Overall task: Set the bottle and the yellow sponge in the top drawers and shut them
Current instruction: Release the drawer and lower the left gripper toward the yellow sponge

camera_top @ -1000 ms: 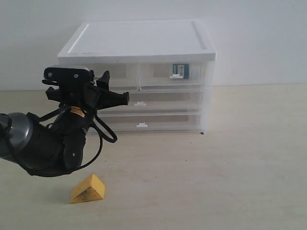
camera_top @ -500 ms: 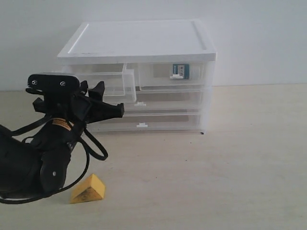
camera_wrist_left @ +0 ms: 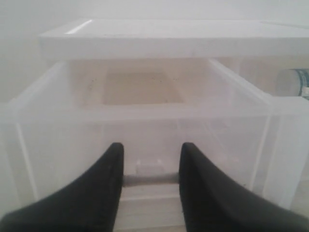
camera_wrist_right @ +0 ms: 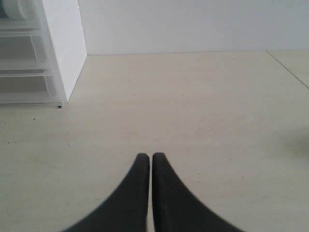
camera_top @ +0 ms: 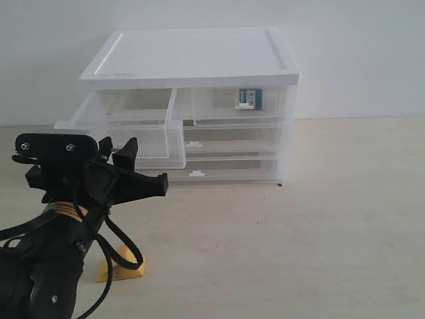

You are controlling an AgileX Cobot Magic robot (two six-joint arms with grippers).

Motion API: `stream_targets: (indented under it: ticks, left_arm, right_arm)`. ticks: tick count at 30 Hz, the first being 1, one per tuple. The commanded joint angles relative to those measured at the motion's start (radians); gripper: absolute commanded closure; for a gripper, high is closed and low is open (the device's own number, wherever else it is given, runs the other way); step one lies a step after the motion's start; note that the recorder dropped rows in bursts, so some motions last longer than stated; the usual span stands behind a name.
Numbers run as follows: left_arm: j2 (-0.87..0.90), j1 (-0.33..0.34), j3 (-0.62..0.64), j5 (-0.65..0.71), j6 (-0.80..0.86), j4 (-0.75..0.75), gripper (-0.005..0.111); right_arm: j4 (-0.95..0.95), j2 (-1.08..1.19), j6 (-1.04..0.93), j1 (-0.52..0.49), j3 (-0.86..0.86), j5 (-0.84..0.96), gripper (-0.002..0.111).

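1. Count the bottle (camera_top: 250,98) as stowed: it lies inside the top-right drawer (camera_top: 226,109), upper centre-right of the exterior view, and that drawer sits flush in the cabinet (camera_top: 192,56).
2. The top-left drawer (camera_top: 126,143) stands pulled out and looks empty, ready to receive.
3. The yellow sponge (camera_top: 127,272) is not in yet. It rests on the surface (camera_top: 299,232) at the lower left, partly hidden behind your left arm's cable.
4. Your left pincer (camera_wrist_left: 150,145) faces the open drawer with its tips apart and the small white handle (camera_wrist_left: 149,166) showing in the gap. They clamp it.
5. Your right pincer (camera_wrist_right: 147,155) has its tips together, holding nothing, over bare surface.
6. By my judgement you are roughly halfway: what is left is to fetch the sponge, drop it in the open drawer and push that drawer home.
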Motion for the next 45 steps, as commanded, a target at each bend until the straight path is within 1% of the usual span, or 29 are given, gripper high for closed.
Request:
stream_targets:
  ticks: [1,4,5,6,7,8,9,10,11,12,13,14,20,23,26,29,32,34,36,37,39,40,41,43,45]
  left_arm:
    - [-0.01,-0.032,0.01,-0.006,0.005,-0.016,0.102]
    - [-0.01,-0.032,0.01,-0.006,0.005,-0.052,0.101]
    - [-0.01,-0.032,0.01,-0.006,0.005,-0.056,0.099]
    - [-0.01,-0.032,0.01,-0.006,0.005,-0.055,0.095]
    - [-0.01,-0.032,0.01,-0.005,0.012,-0.055,0.088]
    - [-0.01,-0.032,0.01,0.008,0.014,-0.055,0.078]
    - [-0.01,-0.032,0.01,0.028,0.014,-0.055,0.061]
    - [-0.01,-0.032,0.01,0.043,0.014,-0.055,0.052]
    - [-0.015,-0.032,0.01,0.078,0.017,-0.063,0.04]
    - [-0.023,-0.032,0.01,0.123,0.031,-0.073,0.034]
    - [-0.042,-0.032,0.01,0.193,0.086,-0.088,0.03]
    - [-0.055,-0.032,0.01,0.241,0.111,-0.096,0.03]
    - [-0.204,-0.032,0.01,0.539,0.252,-0.112,0.03]
    - [-0.289,-0.032,0.01,0.681,0.352,-0.125,0.03]
    - [-0.379,-0.032,0.01,0.852,0.462,-0.129,0.03]
    - [-0.463,-0.032,0.01,1.05,0.587,-0.126,0.033]
    - [-0.515,-0.03,0.01,1.155,0.687,-0.12,0.038]
    - [-0.531,-0.025,0.01,1.188,0.724,-0.12,0.045]
    - [-0.536,-0.001,0.01,1.23,0.716,-0.122,0.054]
    - [-0.536,0.02,0.007,1.278,0.711,-0.122,0.057]
    - [-0.534,0.074,-0.01,1.41,0.684,-0.122,0.065]
    - [-0.534,0.111,-0.021,1.501,0.674,-0.12,0.071]
    - [-0.534,0.148,-0.033,1.589,0.674,-0.111,0.078]
    - [-0.534,0.207,-0.066,1.723,0.67,-0.073,0.086]
    - [-0.534,0.264,-0.097,1.834,0.647,-0.025,0.088]
  right_arm:
    - [0.001,-0.004,0.0,-0.002,0.004,-0.007,0.108]
    - [0.001,-0.004,0.0,-0.002,0.004,-0.007,0.108]
    - [0.001,-0.004,0.0,-0.002,0.004,-0.007,0.108]
    - [0.001,-0.004,0.0,-0.002,0.004,-0.007,0.108]
    - [0.001,-0.004,0.0,-0.002,0.004,-0.007,0.108]
    - [0.001,-0.004,0.0,-0.002,0.004,-0.007,0.108]
    - [0.001,-0.004,0.0,-0.002,0.004,-0.007,0.108]
    - [0.001,-0.004,0.0,-0.002,0.004,-0.007,0.108]
    - [0.001,-0.004,0.0,-0.002,0.004,-0.007,0.108]
    - [0.001,-0.004,0.0,-0.002,0.004,-0.007,0.108]
    - [0.001,-0.004,0.0,-0.002,0.004,-0.007,0.108]
    - [0.001,-0.004,0.0,-0.002,0.004,-0.008,0.108]
    - [0.001,-0.004,0.0,-0.002,0.004,-0.008,0.108]
    - [0.001,-0.004,0.0,-0.002,0.004,-0.008,0.108]
    - [0.001,-0.004,0.0,-0.002,0.004,-0.008,0.108]
    - [0.001,-0.004,0.0,-0.002,0.004,-0.008,0.108]
    - [0.001,-0.004,0.0,-0.002,0.004,-0.008,0.108]
    - [0.001,-0.004,0.0,-0.002,0.004,-0.008,0.108]
    - [0.001,-0.004,0.0,-0.002,0.004,-0.008,0.108]
    - [0.001,-0.004,0.0,-0.002,0.004,-0.008,0.108]
    - [0.001,-0.004,0.0,-0.002,0.004,-0.007,0.108]
    - [0.001,-0.004,0.0,-0.002,0.004,-0.007,0.108]
    - [0.001,-0.004,0.0,-0.002,0.004,-0.007,0.108]
    - [0.001,-0.004,0.0,-0.002,0.004,-0.007,0.108]
    - [0.001,-0.004,0.0,-0.002,0.004,-0.007,0.108]
